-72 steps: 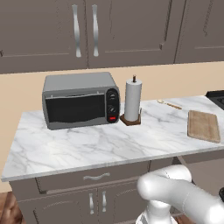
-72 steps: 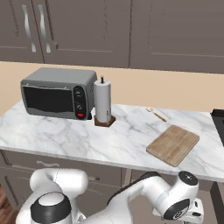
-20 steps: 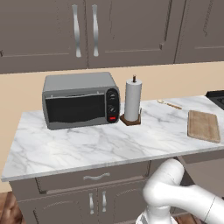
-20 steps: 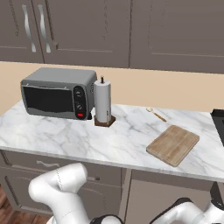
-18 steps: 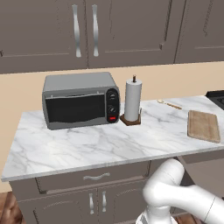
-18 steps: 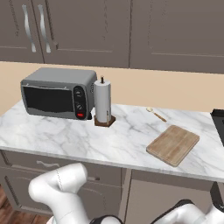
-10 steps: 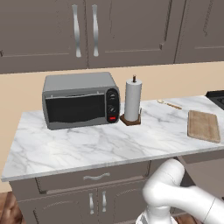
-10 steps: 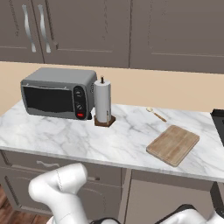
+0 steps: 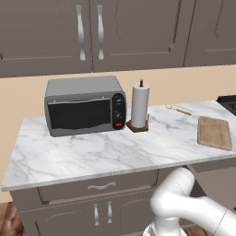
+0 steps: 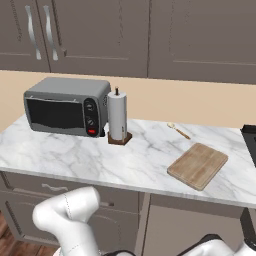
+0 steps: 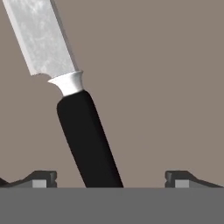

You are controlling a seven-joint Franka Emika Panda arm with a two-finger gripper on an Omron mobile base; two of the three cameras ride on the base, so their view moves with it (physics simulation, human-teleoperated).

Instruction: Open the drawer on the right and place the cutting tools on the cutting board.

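Hand: hand [image 11: 111, 178] hangs with its two finger tips [image 11: 41, 178] spread wide, nothing pinched; the black handle of the knife [image 11: 87, 140] lies between them, apparently touching neither.
Knife: it lies tilted on a plain grey-brown surface, likely the floor of the drawer [image 11: 175, 78], handle toward the hand and silvery blade running away to the upper left of the hand view.
Other tool: the scissors-like piece cannot be made out here.
Step in hand: judged from this, the drawer is already open and the hand is lining up to grasp the first cutting tool.
Next move: seems to call for lowering until the tips straddle the handle, pressing them together on it, then lifting clear of the drawer and carrying it up to the board.
Counter: counter [image 9: 106, 152] of white marble runs above the arm.
Cutting board: cutting board [image 10: 198, 165] lies bare near the counter's right end, toward the front edge.
Further back: a toaster oven [image 9: 84, 110] sits at the left rear, a paper towel roll [image 9: 140, 104] just beside it, and a thin wooden stick [image 10: 178, 130] by the back edge behind the board.
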